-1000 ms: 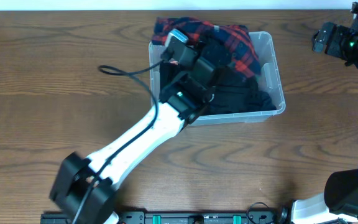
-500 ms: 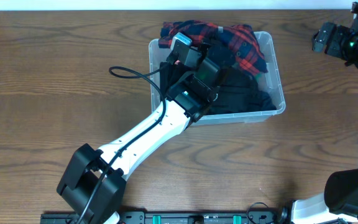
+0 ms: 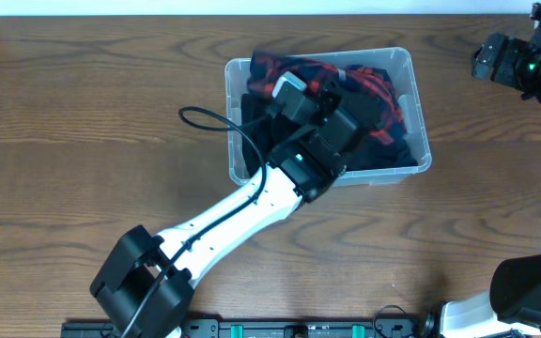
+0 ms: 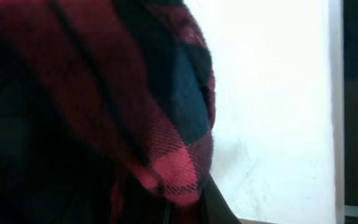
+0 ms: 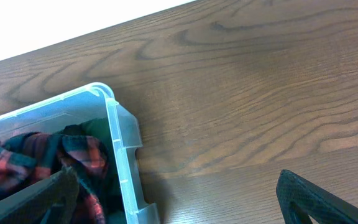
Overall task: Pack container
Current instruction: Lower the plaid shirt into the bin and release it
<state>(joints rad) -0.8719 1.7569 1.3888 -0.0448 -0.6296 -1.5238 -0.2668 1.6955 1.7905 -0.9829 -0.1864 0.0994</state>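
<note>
The clear plastic container (image 3: 423, 117) stands at the back middle of the wooden table, and its corner shows in the right wrist view (image 5: 114, 143). It holds a red plaid cloth (image 3: 381, 89) and black clothes (image 3: 388, 143). My left gripper (image 3: 332, 94) is held above the container over the clothes. In the left wrist view the plaid cloth (image 4: 104, 112) fills the left part of the frame and runs down between the jaws (image 4: 173, 208). My right gripper (image 3: 485, 58) is open and empty, off to the right of the container (image 5: 179, 208).
A black cable (image 3: 195, 117) loops off my left arm just left of the container. Bare wooden table (image 3: 83, 141) lies on all sides. A white wall edges the table's back.
The plaid cloth hung over the container's back rim and now lies inside it. My left gripper has moved right and lower above the container. The right arm has not moved.
</note>
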